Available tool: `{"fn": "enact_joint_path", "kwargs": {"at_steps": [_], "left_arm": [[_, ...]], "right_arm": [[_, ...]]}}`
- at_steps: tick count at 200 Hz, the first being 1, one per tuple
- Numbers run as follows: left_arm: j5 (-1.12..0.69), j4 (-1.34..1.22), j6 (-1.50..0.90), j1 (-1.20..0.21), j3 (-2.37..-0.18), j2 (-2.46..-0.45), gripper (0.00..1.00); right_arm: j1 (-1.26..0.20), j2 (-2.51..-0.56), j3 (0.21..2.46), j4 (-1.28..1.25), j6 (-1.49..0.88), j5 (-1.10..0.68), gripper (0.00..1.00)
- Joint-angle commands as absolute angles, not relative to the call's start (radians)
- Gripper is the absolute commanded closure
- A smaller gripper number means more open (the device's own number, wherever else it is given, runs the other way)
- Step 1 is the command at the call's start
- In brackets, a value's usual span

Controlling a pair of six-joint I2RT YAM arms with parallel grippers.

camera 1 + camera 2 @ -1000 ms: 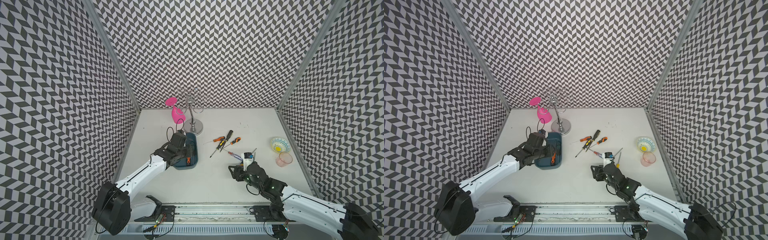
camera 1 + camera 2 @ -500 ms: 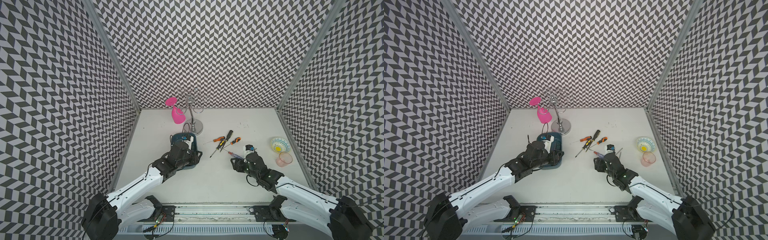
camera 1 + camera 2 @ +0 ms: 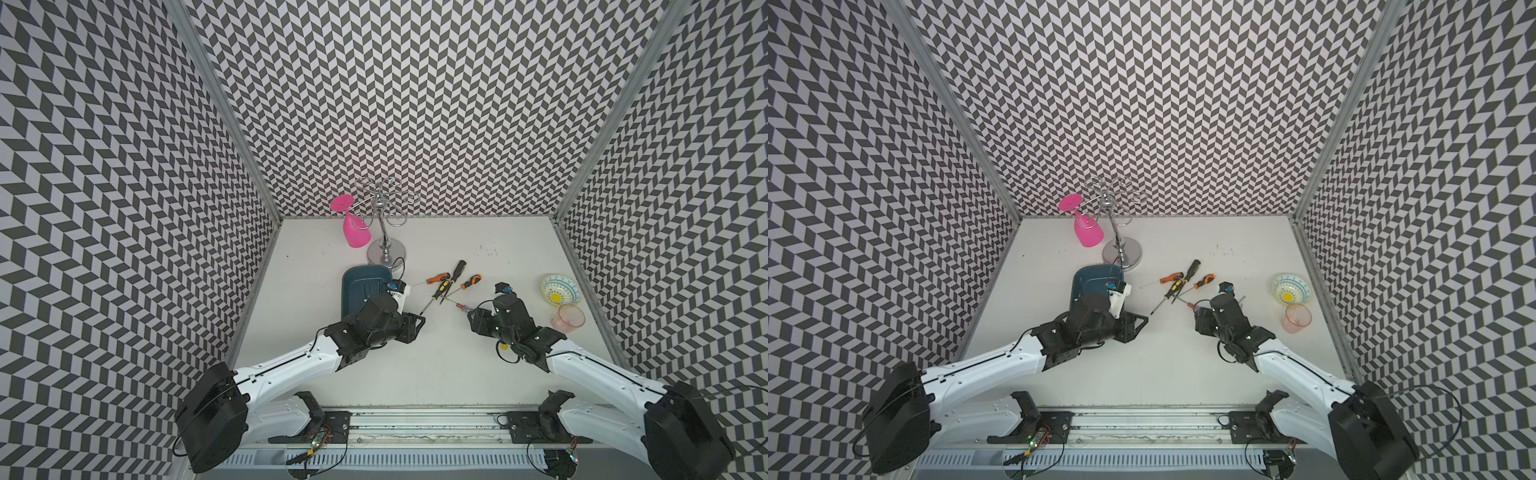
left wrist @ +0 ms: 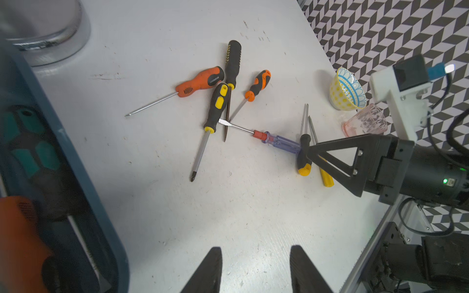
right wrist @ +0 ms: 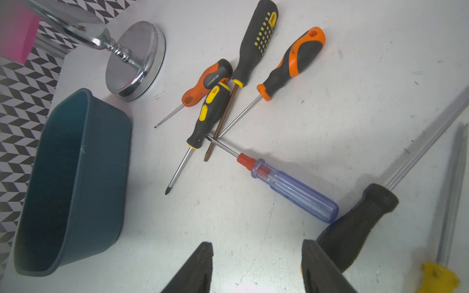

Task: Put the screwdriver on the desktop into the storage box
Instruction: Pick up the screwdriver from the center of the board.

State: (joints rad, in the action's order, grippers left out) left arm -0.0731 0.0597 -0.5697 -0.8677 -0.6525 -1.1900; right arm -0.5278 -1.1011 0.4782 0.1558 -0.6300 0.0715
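Several screwdrivers lie on the white desktop (image 3: 436, 365): an orange-black one (image 4: 200, 81), a black-yellow Phillips (image 4: 217, 109) and a clear blue one (image 5: 294, 192), among others. The teal storage box (image 3: 361, 282) (image 5: 76, 177) sits left of them. In the left wrist view the storage box (image 4: 76, 192) holds an orange handle and a teal-black handle. My left gripper (image 3: 415, 323) (image 4: 253, 251) is open and empty over bare table just right of the box. My right gripper (image 3: 471, 318) (image 5: 256, 244) is open beside the blue handle, one finger above a black handle (image 5: 355, 223).
A chrome stand (image 3: 386, 249) with a hanging pink glass (image 3: 355, 230) stands behind the box. A patterned bowl (image 3: 561, 289) and a pink cup (image 3: 568, 319) sit by the right rail. Patterned walls close three sides, and the front rail (image 3: 415, 415) edges the table.
My left gripper has left the box, moving right and toward the front rail, and has opened a little. My right gripper has moved back toward the screwdrivers.
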Motion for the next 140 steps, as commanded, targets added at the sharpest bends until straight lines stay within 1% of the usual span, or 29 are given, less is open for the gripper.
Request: {"fn": "enact_joint_path", "kwargs": {"at_steps": [1, 53, 75, 101, 140], "left_arm": [[-0.052, 0.017, -0.563, -0.897, -0.670, -1.215, 0.53], [-0.026, 0.012, -0.566, -0.935, -0.690, -1.259, 0.53], [-0.019, 0.014, -0.568, -0.942, -0.692, -1.264, 0.53], [-0.011, 0.015, -0.571, -0.947, -0.690, -1.260, 0.53], [0.000, 0.018, -0.577, -0.949, -0.680, -1.250, 0.53]], "right_arm": [[-0.507, -1.125, 0.516, 0.183, -0.626, 0.094, 0.41], [-0.460, -1.242, 0.588, 0.283, -0.628, 0.122, 0.42], [-0.452, -1.318, 0.636, 0.343, -0.631, 0.124, 0.44], [-0.448, -1.400, 0.669, 0.377, -0.635, 0.129, 0.50], [-0.449, -1.427, 0.650, 0.359, -0.654, 0.130, 0.51]]}}
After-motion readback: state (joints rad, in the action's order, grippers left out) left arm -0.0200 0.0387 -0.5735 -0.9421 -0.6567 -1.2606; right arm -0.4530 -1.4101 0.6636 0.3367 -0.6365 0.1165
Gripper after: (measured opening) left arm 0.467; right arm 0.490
